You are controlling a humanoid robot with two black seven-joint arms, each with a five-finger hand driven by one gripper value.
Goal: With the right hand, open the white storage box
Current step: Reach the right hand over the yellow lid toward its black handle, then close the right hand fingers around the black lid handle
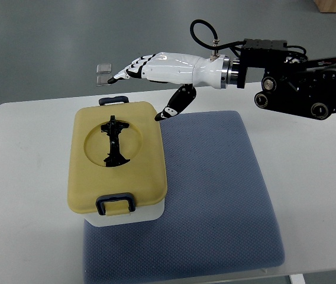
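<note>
Top view: one steep look down at a white table [32, 154] with a grey-blue mat [215, 195] laid on it.
Storage box: the white storage box [118, 163] sits on the mat's 9 o'clock side, left of picture centre; only a strip of its white body shows at the 6 o'clock edge, under the lid.
Lid: a yellow lid [85, 177] covers the box and lies flat on it, with a round recess in its top.
Handle: a black folding handle [115, 142] lies flat in that recess, running roughly 12 to 6 o'clock.
Latches: a dark latch [115, 204] is folded against the lid at 6 o'clock; a second one [113, 100] shows at the 12 o'clock edge.
Right hand: the right hand [156, 68] comes in from 3 o'clock on a black arm [301, 83] and hangs above the table just past the box's 12 o'clock edge.
Fingers: the fingers [126, 70] are stretched out and apart, pointing toward 9 o'clock, holding nothing; the thumb [177, 103] hangs down toward the lid's 1 o'clock corner, its tip near the lid, contact unclear.
Floor: two small pale squares [103, 73] lie beyond the table at 12 o'clock.
</note>
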